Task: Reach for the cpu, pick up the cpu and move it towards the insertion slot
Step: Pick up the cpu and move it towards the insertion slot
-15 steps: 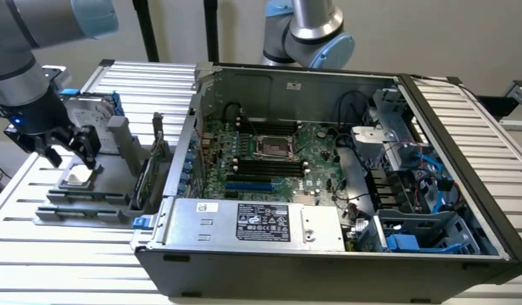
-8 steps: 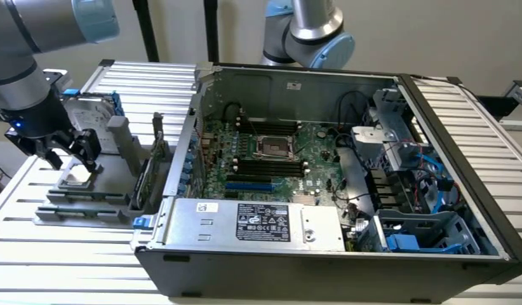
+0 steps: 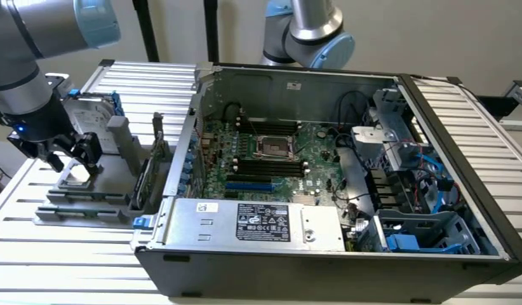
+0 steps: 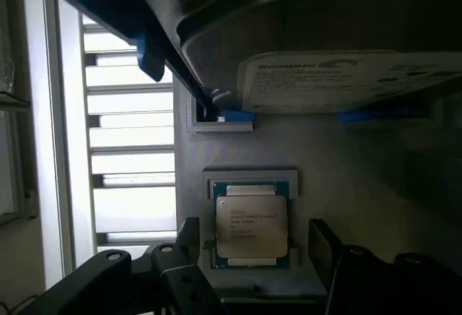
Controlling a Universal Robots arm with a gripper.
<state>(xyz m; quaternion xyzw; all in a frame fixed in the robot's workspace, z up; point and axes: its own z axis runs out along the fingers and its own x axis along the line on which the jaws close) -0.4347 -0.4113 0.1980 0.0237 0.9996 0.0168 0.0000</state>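
The cpu [image 4: 251,222], a small silver-grey square chip with printed text, lies flat in a square recess of a grey holder [image 4: 361,185]. My gripper [image 4: 256,241] is open, with one dark finger [image 4: 189,237] on each side of the chip and apart from it. In the exterior view the gripper [image 3: 70,159] hangs just above the grey holder [image 3: 83,206] at the exterior view's left, outside the computer. The insertion slot [image 3: 276,146], a shiny metal frame with a dark centre, sits on the green board inside the open case.
A silver hard drive [image 3: 87,117] with blue rails stands upright right behind the gripper. Upright cards [image 3: 151,166] stand between the holder and the case wall [image 3: 189,146]. A power supply [image 3: 253,222] fills the case front. A second arm [image 3: 308,38] stands behind the case.
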